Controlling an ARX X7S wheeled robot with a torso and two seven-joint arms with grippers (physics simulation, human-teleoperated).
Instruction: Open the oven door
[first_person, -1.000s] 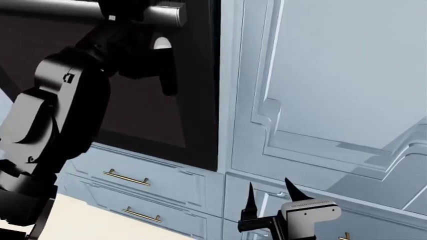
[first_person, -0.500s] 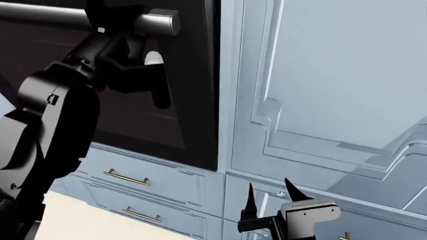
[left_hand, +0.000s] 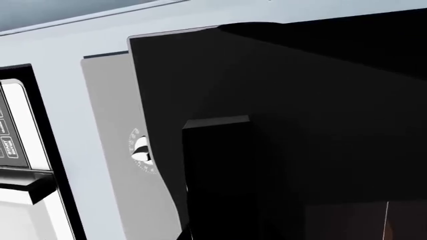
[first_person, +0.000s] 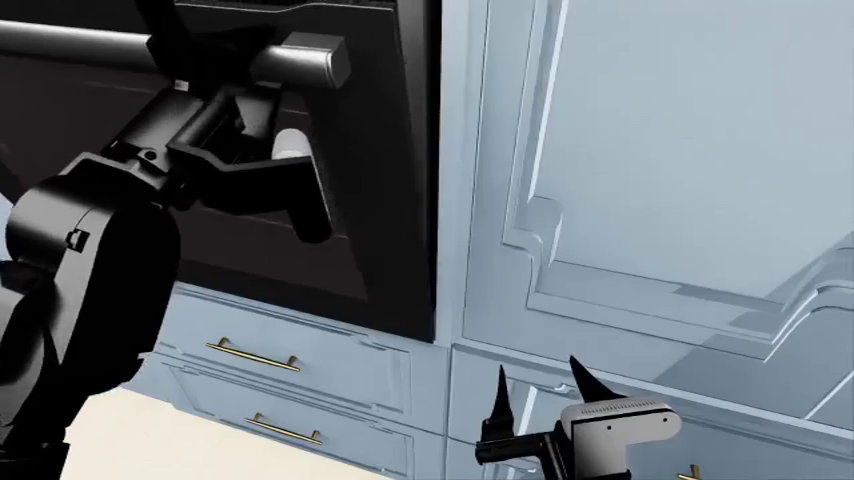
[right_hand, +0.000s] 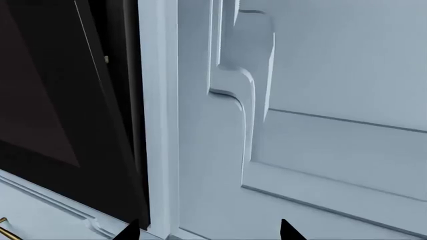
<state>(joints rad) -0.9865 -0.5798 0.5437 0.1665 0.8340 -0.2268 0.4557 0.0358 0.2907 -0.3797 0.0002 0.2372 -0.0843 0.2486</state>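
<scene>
Left tool (first_person: 220, 75) wraps the silver handle (first_person: 300, 62), which runs sideways across the top of the oven door (first_person: 360, 200); right tool (first_person: 541, 385), spread and empty, hangs low, well apart.

Home kitchen, simulator render. Built-in oven door (first_person: 380, 200), black panel with dark glass and thick silver bar handle (first_person: 300, 62), tipped slightly open in pale blue cabinetry. Left gripper (first_person: 220, 75) at that handle. Below it, two pale blue drawers with thin brass handles (first_person: 252, 355). Tall panelled cabinet door (first_person: 667, 170) above right gripper (first_person: 537, 385). Strip of cream floor (first_person: 174, 445) under drawers. Left wrist view: white appliance control panel (left_hand: 17, 145) with small printed buttons beside oven.
</scene>
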